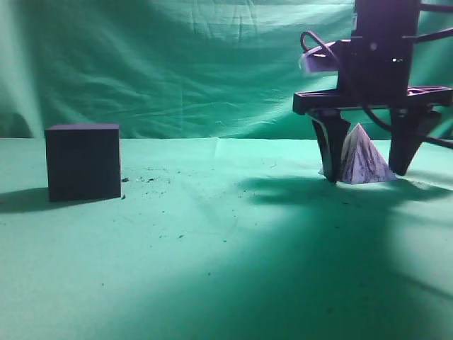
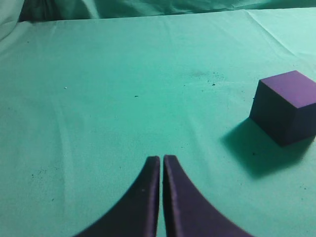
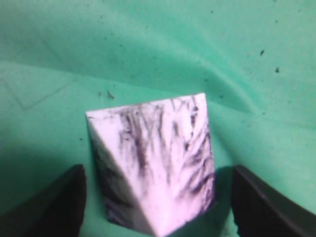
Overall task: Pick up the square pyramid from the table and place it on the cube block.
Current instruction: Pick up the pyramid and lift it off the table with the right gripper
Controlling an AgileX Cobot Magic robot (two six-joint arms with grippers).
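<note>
We see the right gripper with jaws wide around the square pyramid (left gripper jaws pressed together) on the counter

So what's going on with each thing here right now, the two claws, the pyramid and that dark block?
Right gripper: open, fingers down on either side of the pyramid, not yet closed on it.
Left gripper: shut, empty, above bare cloth.
Square pyramid: upright on the table, not lifted.
Cube block: flat on the table, nothing on top.
</note>
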